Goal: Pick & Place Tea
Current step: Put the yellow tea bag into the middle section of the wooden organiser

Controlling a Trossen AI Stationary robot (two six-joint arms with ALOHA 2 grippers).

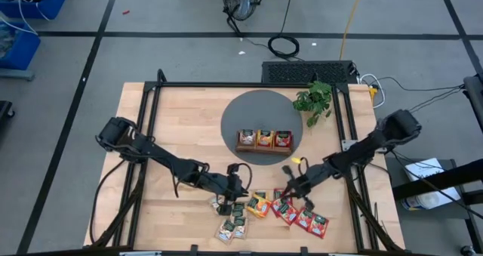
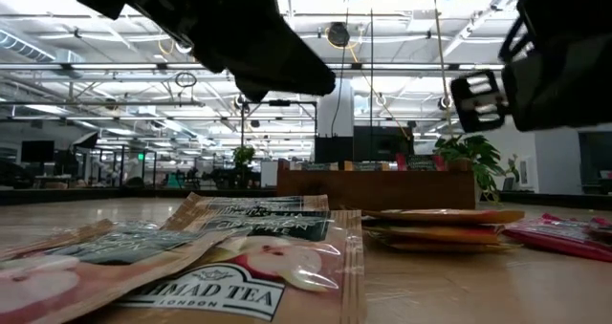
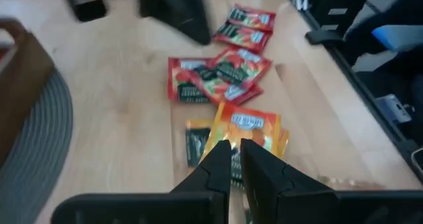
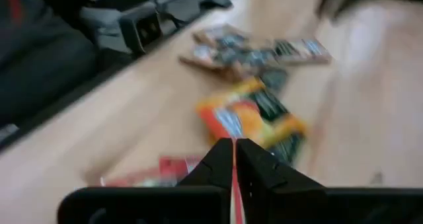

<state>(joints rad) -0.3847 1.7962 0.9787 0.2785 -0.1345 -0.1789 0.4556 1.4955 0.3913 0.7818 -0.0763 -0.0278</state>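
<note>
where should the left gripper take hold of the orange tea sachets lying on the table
Probably from straight above, on the free edge of the top orange sachet. The sachets lie flat in a small stack on the table, so the left gripper should pinch one thin edge and lift.

The left arm reaches from the table's left side toward the front middle, elbow bent, and its left gripper (image 1: 240, 186) hangs low with its two fingers (image 3: 218, 161) slightly apart, nothing between them. The right arm stretches in from the right side toward the same front middle area. The right gripper (image 1: 289, 186) is also low, its fingers (image 4: 221, 154) closed tip to tip.
</note>
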